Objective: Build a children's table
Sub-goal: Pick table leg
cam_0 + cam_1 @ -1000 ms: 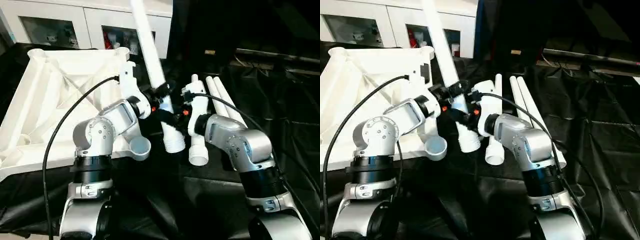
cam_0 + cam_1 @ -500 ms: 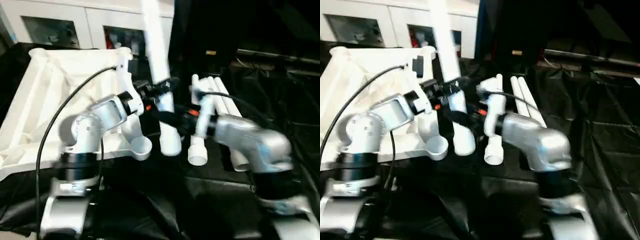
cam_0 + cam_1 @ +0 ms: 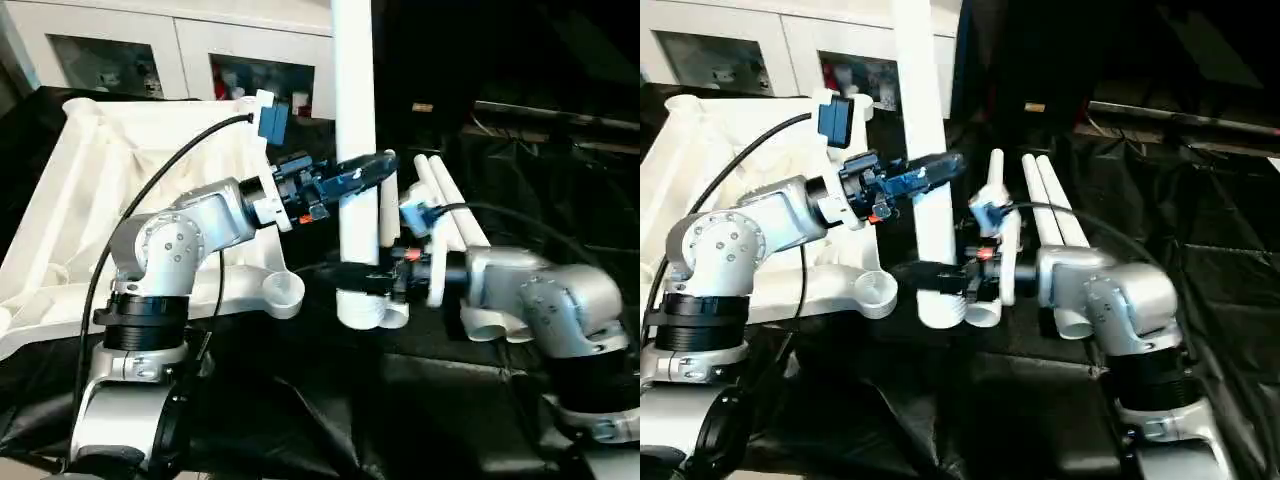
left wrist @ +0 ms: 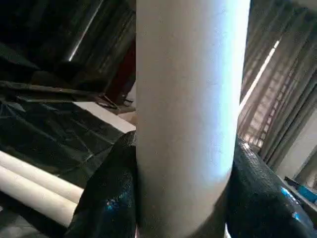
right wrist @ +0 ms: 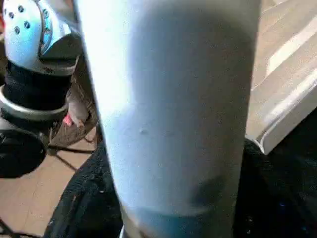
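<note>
One white tubular leg [image 3: 355, 120] stands upright above the black cloth, its ribbed lower end just off the surface. My left gripper [image 3: 352, 178] is shut on its middle; the leg [image 4: 188, 124] sits between the black fingers [image 4: 106, 198]. My right gripper [image 3: 365, 282] reaches in level from the right and is shut on the leg [image 5: 173, 109] near its lower end. The white tabletop [image 3: 110, 190] lies ribbed side up on the left, propped at a tilt. Its near corner socket [image 3: 283, 291] is just left of the leg's lower end. Three more legs [image 3: 455, 215] lie behind my right arm.
Black cloth [image 3: 400, 400] covers the work surface. White cabinets with glass doors [image 3: 120, 60] stand at the back left, dark equipment [image 3: 540, 110] at the back right. A black cable [image 3: 130, 250] loops over my left arm.
The held leg has swung from leaning left to upright and shifted slightly right. My left wrist turned with it. My right forearm dropped to level, its gripper now lower on the leg.
</note>
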Controlling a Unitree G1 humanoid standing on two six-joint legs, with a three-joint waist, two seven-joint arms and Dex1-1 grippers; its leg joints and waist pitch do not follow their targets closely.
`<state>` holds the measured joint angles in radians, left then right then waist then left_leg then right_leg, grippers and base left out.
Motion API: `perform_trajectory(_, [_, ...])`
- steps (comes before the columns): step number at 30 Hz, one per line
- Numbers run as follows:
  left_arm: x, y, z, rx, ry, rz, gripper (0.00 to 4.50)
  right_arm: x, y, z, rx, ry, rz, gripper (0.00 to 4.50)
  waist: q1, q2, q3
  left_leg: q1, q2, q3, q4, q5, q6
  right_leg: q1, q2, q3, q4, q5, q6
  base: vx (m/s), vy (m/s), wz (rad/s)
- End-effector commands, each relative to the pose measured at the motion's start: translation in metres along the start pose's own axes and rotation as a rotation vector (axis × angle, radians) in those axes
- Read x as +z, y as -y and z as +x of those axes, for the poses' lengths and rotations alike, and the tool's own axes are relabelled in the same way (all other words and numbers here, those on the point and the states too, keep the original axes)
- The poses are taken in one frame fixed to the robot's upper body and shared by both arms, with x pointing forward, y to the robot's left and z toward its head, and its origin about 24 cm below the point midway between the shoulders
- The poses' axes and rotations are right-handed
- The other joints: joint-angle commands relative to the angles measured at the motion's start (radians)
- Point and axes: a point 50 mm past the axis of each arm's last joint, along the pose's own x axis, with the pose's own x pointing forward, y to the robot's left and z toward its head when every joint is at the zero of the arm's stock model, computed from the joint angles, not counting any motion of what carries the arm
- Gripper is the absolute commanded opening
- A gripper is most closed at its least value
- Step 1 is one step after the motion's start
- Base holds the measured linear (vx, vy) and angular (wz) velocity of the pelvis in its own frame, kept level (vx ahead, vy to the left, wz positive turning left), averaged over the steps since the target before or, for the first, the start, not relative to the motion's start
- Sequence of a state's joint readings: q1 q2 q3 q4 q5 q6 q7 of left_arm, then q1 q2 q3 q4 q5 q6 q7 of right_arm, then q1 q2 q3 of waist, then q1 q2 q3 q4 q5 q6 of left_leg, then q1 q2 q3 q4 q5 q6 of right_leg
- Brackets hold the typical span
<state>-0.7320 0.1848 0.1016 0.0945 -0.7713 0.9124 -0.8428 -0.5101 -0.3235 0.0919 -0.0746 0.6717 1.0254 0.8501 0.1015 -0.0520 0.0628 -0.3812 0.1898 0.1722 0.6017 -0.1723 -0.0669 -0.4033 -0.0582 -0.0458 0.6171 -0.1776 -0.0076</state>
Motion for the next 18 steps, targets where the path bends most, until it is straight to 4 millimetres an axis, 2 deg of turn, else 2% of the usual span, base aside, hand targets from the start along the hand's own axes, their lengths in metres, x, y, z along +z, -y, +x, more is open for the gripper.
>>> perform_trajectory(1, [0.011,0.014,0.013,-0.116,0.017,0.035,1.87,-0.002,0.008,-0.005,-0.073,-0.006,0.026,2.21,0.002,0.012,-0.074,0.021,0.033,-0.008,-0.069,-0.153,-0.039,0.054,-0.071,0.04,-0.068,-0.189,-0.173,0.0,0.0,0.0])
perform_trajectory(2, [0.01,0.013,0.013,-0.112,0.018,0.034,1.87,-0.002,0.009,-0.005,-0.082,-0.004,0.026,2.21,0.001,0.016,-0.075,0.021,0.034,-0.009,-0.069,-0.154,-0.044,0.054,-0.071,0.039,-0.068,-0.181,-0.172,0.0,0.0,0.0])
perform_trajectory(3, [0.009,0.012,0.013,-0.099,0.02,0.029,2.42,-0.002,0.01,-0.004,-0.097,0.001,0.024,2.11,0.0,0.015,-0.075,0.021,0.033,-0.009,-0.069,-0.155,-0.044,0.054,-0.071,0.039,-0.068,-0.178,-0.174,0.0,0.0,0.0])
perform_trajectory(7, [0.006,0.005,0.013,-0.019,0.024,0.003,2.64,0.0,0.013,-0.003,-0.144,0.025,0.014,2.03,0.001,0.017,-0.078,0.02,0.033,-0.008,-0.067,-0.142,-0.046,0.056,-0.071,0.039,-0.064,-0.141,-0.188,0.0,0.0,0.0])
perform_trajectory(8, [0.005,0.003,0.013,0.025,0.018,0.022,2.93,0.001,0.015,-0.002,-0.168,0.031,0.007,2.0,0.001,0.018,-0.078,0.02,0.032,-0.009,-0.068,-0.14,-0.046,0.057,-0.07,0.039,-0.063,-0.135,-0.187,0.0,0.0,0.0])
perform_trajectory(9, [0.002,-0.001,0.014,0.103,-0.001,0.05,3.0,0.002,0.016,-0.002,-0.189,0.033,-0.002,1.99,0.0,0.017,-0.077,0.02,0.035,-0.01,-0.069,-0.141,-0.048,0.056,-0.071,0.04,-0.065,-0.13,-0.183,0.0,0.0,0.0])
perform_trajectory(10, [0.002,-0.002,0.014,0.108,-0.003,0.052,3.0,0.002,0.016,-0.002,-0.191,0.033,-0.003,1.99,0.0,0.016,-0.077,0.021,0.033,-0.009,-0.068,-0.146,-0.048,0.056,-0.07,0.04,-0.066,-0.136,-0.18,0.0,0.0,0.0])
perform_trajectory(11, [-0.005,-0.01,0.015,0.24,-0.049,0.096,3.0,0.003,0.018,0.0,-0.227,0.037,-0.018,1.99,0.0,0.018,-0.079,0.02,0.035,-0.01,-0.068,-0.141,-0.051,0.057,-0.071,0.041,-0.064,-0.133,-0.175,0.0,0.0,0.0])
perform_trajectory(12, [-0.005,-0.01,0.015,0.24,-0.049,0.096,2.98,0.003,0.018,0.0,-0.227,0.037,-0.018,1.98,-0.001,0.017,-0.077,0.02,0.035,-0.01,-0.069,-0.143,-0.053,0.056,-0.071,0.041,-0.066,-0.139,-0.171,0.0,0.0,0.0])
perform_trajectory(13, [-0.013,-0.014,0.018,0.333,-0.083,0.113,2.98,0.004,0.018,0.002,-0.248,0.042,-0.042,1.98,-0.001,0.019,-0.078,0.02,0.035,-0.01,-0.069,-0.147,-0.055,0.058,-0.071,0.041,-0.066,-0.146,-0.167,0.0,0.0,0.0])
perform_trajectory(15, [-0.018,-0.015,0.021,0.404,-0.08,0.102,2.98,0.006,0.019,0.005,-0.265,0.048,-0.05,1.98,-0.004,0.017,-0.078,0.018,0.034,-0.009,-0.067,-0.143,-0.053,0.06,-0.07,0.041,-0.064,-0.131,-0.162,0.0,0.0,0.0])
perform_trajectory(17, [-0.019,-0.017,0.022,0.468,-0.064,0.107,2.68,0.007,0.02,0.007,-0.28,0.053,-0.053,1.97,-0.006,0.015,-0.078,0.016,0.033,-0.01,-0.066,-0.134,-0.046,0.061,-0.071,0.04,-0.066,-0.124,-0.171,0.0,0.0,0.0])
perform_trajectory(18, [-0.019,-0.019,0.023,0.512,-0.053,0.11,2.68,0.008,0.02,0.008,-0.291,0.057,-0.053,1.97,-0.008,0.012,-0.079,0.016,0.032,-0.009,-0.065,-0.13,-0.041,0.062,-0.07,0.041,-0.067,-0.123,-0.172,0.0,0.0,0.0])
